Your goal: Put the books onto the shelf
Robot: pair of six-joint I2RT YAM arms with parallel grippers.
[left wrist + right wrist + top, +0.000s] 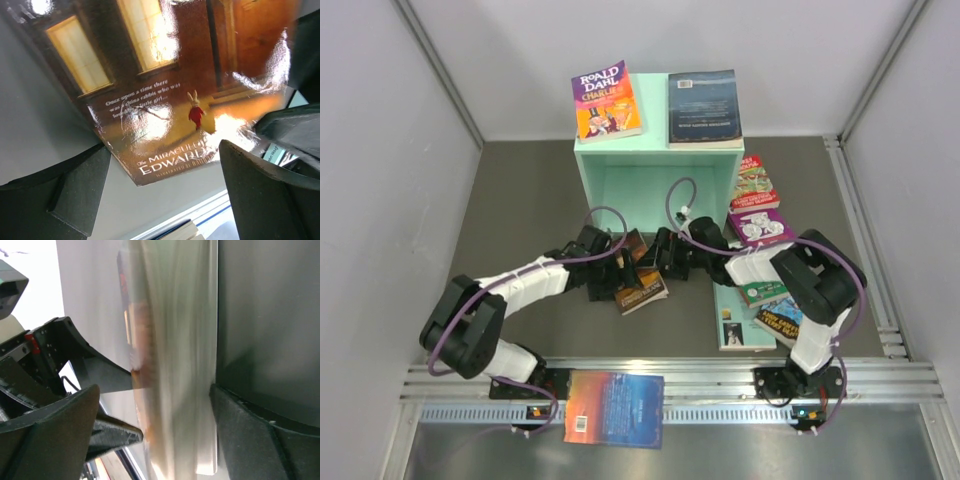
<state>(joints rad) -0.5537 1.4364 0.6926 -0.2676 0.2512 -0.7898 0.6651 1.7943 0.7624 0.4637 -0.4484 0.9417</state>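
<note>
Top external view has my left tool point(162, 150) and my right tool point(155, 390) both spread wide, flanking the dark brown book point(642, 285) on the counter point(520, 200) just before the open front of the shelf point(655, 152), likely so I can stand it up between them.

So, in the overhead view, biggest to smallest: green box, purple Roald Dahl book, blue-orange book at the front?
1. green box
2. blue-orange book
3. purple book, though the two books may differ only through nearness to the camera.
</note>
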